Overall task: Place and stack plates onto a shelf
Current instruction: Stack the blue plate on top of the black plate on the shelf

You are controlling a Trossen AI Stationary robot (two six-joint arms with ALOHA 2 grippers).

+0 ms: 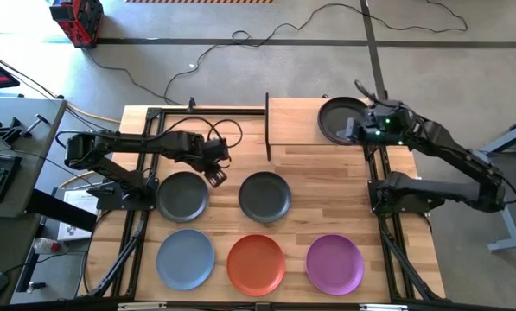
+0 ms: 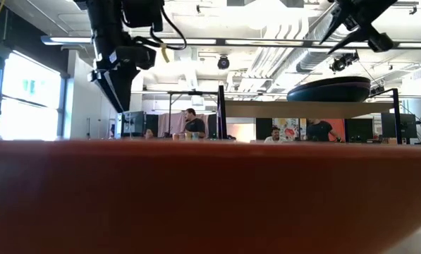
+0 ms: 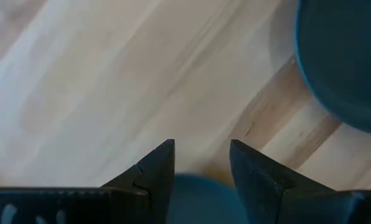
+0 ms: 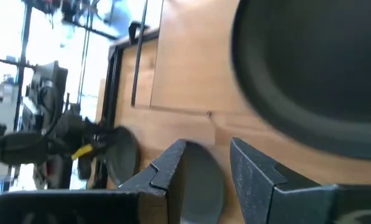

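Two dark plates lie stacked on the light-wood shelf at the far side of the table. My right gripper hovers open over the near part of those plates, nothing between its fingers. Two more dark plates lie on the tabletop. My left gripper hangs open above the gap between them, pointing down, touching nothing; the left wrist view shows a plate's edge below, between its fingers. A light blue plate, an orange plate and a purple plate lie along the near edge.
The shelf's black frame has an upright post at its left end. Black arm mounts flank the plates. In the low view the orange plate fills the foreground; people sit in the room behind.
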